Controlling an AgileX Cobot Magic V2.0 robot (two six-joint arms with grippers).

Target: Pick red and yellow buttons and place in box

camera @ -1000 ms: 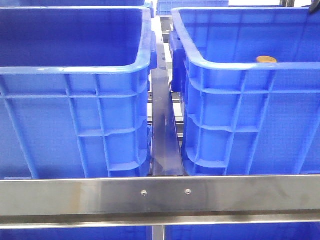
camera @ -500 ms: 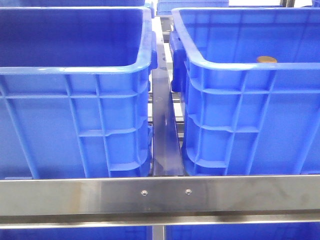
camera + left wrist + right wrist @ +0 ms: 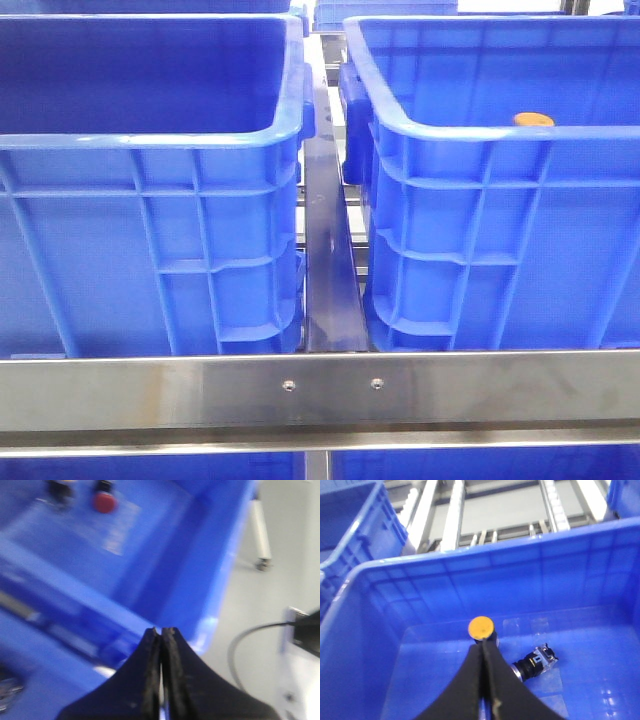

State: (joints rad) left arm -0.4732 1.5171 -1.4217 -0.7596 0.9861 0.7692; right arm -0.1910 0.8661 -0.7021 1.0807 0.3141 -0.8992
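In the front view, nearest the camera, a brushed steel rail point(image 3: 320, 395) with two small screw heads crosses the whole width. Behind it stand two blue crates side by side, apart, with a dark metal strip point(image 3: 328, 270) running away between them. The left crate point(image 3: 150, 240) shows only bare inner walls from here. The right crate point(image 3: 500, 240) shows an orange-yellow button point(image 3: 533, 120) peeking just over its near rim; neither arm appears in this view.

The right wrist view shows what the front view hides. The right claw point(image 3: 485, 650) hangs above a blue crate point(image 3: 365, 630), its black fingers point(image 3: 470, 690) pressed together with no gap between them. The orange-yellow button stands on the crate floor well below the tips, only lining up with them in this view. Just beside it on the crate floor lies a button body point(image 3: 536, 662), silver and black, on its side. Clear plastic film patches lie flat on the floor near it. Beyond the far wall are grey conveyor rails point(image 3: 455, 515) and the corner of another blue crate point(image 3: 350, 520).

The left wrist view is blurred. The left claw point(image 3: 161, 645) is pressed together, holding nothing, above the rim of a blue crate point(image 3: 215, 580). Farther in, on that crate's floor, a red button point(image 3: 105, 501) rests on a clear film patch, with a darker button-like shape point(image 3: 60, 490) beside it. Outside the crate a black cable point(image 3: 250, 640) curves over pale floor.

No writing or brand mark is readable in any view.
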